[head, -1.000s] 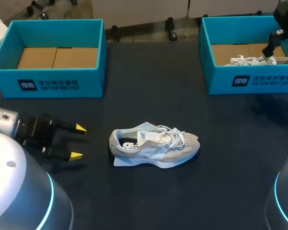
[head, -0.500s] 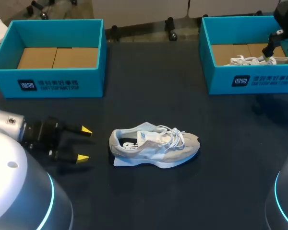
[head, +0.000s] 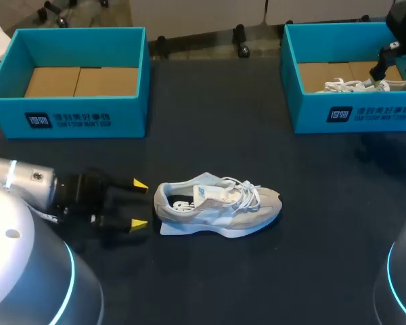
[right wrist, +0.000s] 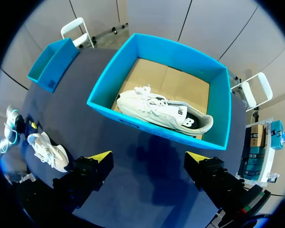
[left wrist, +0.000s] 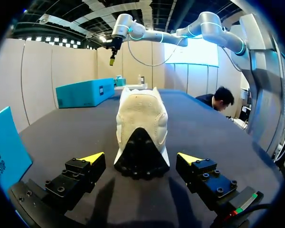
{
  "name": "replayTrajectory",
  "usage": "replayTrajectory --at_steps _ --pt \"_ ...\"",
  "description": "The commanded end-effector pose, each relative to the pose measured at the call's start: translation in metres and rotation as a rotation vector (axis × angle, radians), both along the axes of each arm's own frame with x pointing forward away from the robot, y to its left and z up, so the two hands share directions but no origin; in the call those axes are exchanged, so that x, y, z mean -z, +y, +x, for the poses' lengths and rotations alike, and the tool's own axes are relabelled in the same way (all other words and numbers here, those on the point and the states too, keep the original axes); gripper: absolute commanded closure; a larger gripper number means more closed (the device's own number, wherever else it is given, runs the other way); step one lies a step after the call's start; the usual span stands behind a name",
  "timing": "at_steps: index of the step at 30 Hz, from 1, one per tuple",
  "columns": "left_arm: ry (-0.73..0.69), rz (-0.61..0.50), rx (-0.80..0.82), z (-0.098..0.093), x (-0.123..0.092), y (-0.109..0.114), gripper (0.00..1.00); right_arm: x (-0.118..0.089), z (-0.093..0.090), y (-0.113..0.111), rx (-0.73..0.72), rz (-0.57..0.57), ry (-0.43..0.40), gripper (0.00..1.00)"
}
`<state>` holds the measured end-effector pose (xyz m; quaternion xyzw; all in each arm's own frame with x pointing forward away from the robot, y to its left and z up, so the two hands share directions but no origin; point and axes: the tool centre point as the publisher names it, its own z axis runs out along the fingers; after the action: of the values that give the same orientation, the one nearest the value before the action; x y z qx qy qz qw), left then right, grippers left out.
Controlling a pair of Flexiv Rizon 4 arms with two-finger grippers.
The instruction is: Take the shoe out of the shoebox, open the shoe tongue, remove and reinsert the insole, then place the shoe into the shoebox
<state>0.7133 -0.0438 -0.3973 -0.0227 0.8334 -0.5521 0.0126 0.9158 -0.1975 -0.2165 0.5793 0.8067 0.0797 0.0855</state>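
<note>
Now our left pincer (head: 140, 204), fingers spread wide and holding nothing, sits at 9 o'clock of the grey-and-white sneaker (head: 216, 208), just short of its heel. The shoe lies mid-table (head: 257, 284), toe to 3 o'clock. Our right pincer (right wrist: 148, 156), likewise open, hangs above the teal shoebox (head: 352, 112) at 2 o'clock, which holds a second sneaker (right wrist: 164, 111).

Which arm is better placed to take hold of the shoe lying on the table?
Left. The left gripper is open just behind the heel of the shoe; the right gripper hangs open, high above the far shoebox.
</note>
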Motion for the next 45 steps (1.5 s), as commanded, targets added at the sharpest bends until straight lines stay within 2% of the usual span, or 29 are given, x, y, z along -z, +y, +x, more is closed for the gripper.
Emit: replayTrajectory --at_steps 1,22,44,45 --pt "0.003 0.017 -0.020 -0.004 0.001 -0.010 0.00 0.000 0.000 0.000 0.001 -0.001 0.000 0.00" --pt "0.004 0.024 -0.039 -0.008 0.007 -0.052 0.00 0.000 0.000 0.000 0.001 -0.001 0.000 0.00" --pt "0.012 0.075 -0.009 -0.002 0.024 -0.068 0.00 0.000 0.000 0.000 0.001 -0.001 0.000 0.00" --pt "0.012 0.075 -0.008 -0.001 0.025 -0.068 0.10 0.000 0.000 0.000 0.001 -0.001 0.000 0.00"
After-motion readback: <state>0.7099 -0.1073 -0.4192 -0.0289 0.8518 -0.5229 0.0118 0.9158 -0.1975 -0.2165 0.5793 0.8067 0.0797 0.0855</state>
